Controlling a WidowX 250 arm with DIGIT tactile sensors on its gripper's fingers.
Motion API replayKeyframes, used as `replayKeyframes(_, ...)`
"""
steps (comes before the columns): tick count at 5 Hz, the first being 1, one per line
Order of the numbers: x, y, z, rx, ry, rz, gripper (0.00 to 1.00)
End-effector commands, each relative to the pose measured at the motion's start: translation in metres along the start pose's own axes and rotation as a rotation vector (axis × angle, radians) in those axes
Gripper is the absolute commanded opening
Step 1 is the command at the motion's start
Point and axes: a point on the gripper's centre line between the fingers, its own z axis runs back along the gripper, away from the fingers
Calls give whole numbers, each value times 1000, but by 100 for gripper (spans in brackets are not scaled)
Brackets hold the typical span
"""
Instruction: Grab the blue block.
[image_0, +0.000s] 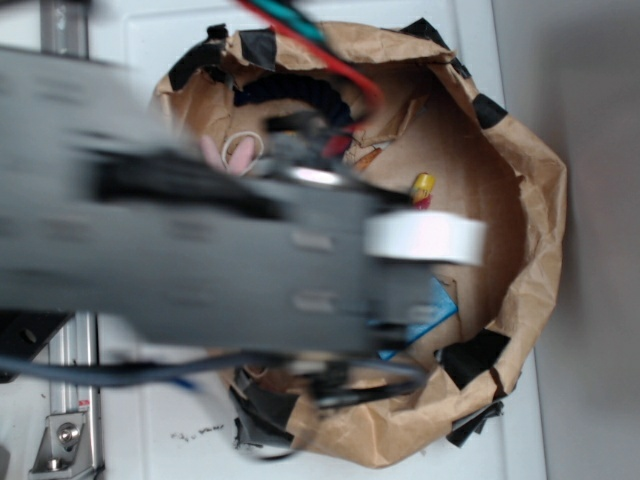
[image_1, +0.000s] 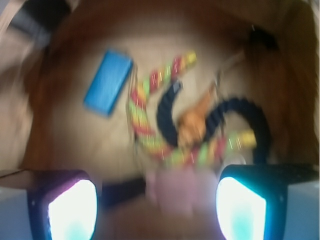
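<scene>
Wrist view blurred, gripper (image_1: 157, 210) jaws wide apart (nothing held), blue block (image_1: 108, 82) apart, arm partly hiding it outside

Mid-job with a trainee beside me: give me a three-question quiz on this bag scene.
1. True or false: the gripper is shut on the blue block.
2. In the wrist view, the block lies: A) upper left of the ropes B) under the dark rope C) between the fingers.
3. What holds all the toys?

Key: 1 false; 2 A; 3 the paper bag.
</scene>
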Motion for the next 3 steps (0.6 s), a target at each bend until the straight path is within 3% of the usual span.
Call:
replayKeyframes(1,33,-2,-26,27,-59,37,100)
replayKeyframes(2,30,-10,-42,-68,-93,8,100)
replayKeyframes(3,29,-23,-52,-104,-132,0,100)
